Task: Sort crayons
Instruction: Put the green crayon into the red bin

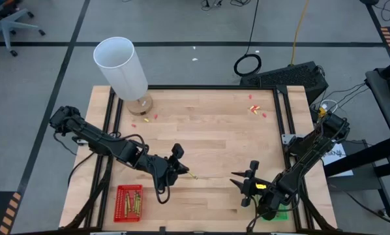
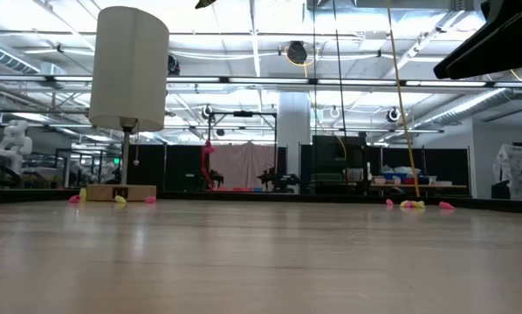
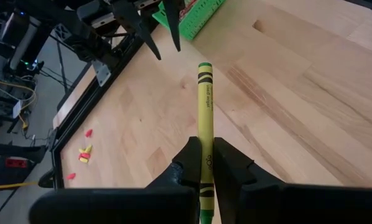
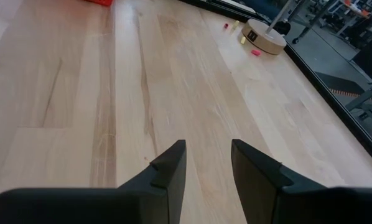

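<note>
- Left gripper (image 1: pixel 180 169), low in the high view and left of centre, clamped on a single yellow-green crayon (image 3: pixel 204 118).
- In the left wrist view, fingers (image 3: pixel 189 163) pressed tight against both sides of that crayon, its dark-banded end jutting out ahead over bare wood.
- In the high view, only a thin tip of the held crayon (image 1: pixel 193 175) visible, poking to the right past the fingers.
- Just below and left of this gripper, a red tray (image 1: pixel 119 203) near the bottom edge, holding several more crayons (image 1: pixel 134 203) lying side by side.
- Right gripper (image 1: pixel 246 181), lower right of centre in the high view, parted about a quarter and holding nothing.
- In the right wrist view, two dark fingers (image 4: pixel 167 167) with only bare table (image 4: pixel 80 99) in the gap between them.
- Just under the right arm, at the bottom edge of the high view, a green tray (image 1: pixel 278 214), mostly hidden; contents impossible to tell.
- Same green tray (image 3: pixel 195 17) seen at the top of the left wrist view, beside the other arm's fingers.
- Well apart from both grippers, upper left of the high view, a white lamp (image 1: pixel 121 65) on a round wooden base.
- Small red and yellow scraps (image 1: pixel 255 109) at the upper right of the tabletop, a few more near the lamp base.
- Low view: right gripper visible at the upper right, left one out of view; lamp (image 2: pixel 128 70), scraps and the room behind.
</note>
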Robot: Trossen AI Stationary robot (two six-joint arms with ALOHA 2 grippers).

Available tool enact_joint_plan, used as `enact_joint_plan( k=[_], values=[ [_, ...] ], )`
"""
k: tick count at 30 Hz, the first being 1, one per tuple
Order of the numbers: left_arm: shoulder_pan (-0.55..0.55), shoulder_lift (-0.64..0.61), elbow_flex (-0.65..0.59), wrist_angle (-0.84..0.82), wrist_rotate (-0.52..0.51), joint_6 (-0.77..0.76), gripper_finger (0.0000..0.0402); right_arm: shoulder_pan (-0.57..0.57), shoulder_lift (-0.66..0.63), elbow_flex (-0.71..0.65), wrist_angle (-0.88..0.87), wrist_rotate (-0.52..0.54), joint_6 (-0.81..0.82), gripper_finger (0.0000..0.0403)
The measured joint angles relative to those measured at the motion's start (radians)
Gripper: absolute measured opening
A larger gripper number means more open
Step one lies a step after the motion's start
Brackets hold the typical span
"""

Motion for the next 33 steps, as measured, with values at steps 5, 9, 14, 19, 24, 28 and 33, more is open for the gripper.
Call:
enact_joint_plan(
  k=[5, 9, 14, 19, 24, 28, 33],
  values=[
    [0.0, 0.0, 0.0, 0.0, 0.0, -0.001, 0.0019, 0.0, 0.0, 0.0, 0.0, 0.0, 0.0, 0.0112],
    [0.0, 0.0, 0.0, 0.0, 0.0, -0.001, 0.0019, 0.0, 0.0, 0.0, 0.0, 0.0, 0.001, 0.0112],
    [0.0, 0.0, 0.0, 0.0, 0.0, -0.003, 0.0019, 0.0, 0.0, 0.0, 0.0, 0.0, 0.002, 0.0112],
    [0.0, 0.0, 0.0, 0.0, 0.001, -0.003, 0.0019, 0.0, 0.0, 0.0, 0.0, 0.0, 0.002, 0.0112],
    [0.0, 0.0, 0.0, -0.008, 0.002, -0.008, 0.0019, 0.0, 0.0, 0.0, 0.0, 0.0, 0.002, 0.0112],
    [0.0, 0.0, 0.0, -0.008, 0.003, -0.111, 0.0019, 0.0, 0.0, 0.0, 0.0, 0.0, 0.002, 0.0112],
    [0.0, 0.0, 0.0, -0.012, 0.002, -0.372, 0.0019, 0.0, 0.0, 0.0, 0.0, 0.0, 0.002, 0.0112]
  ],
)
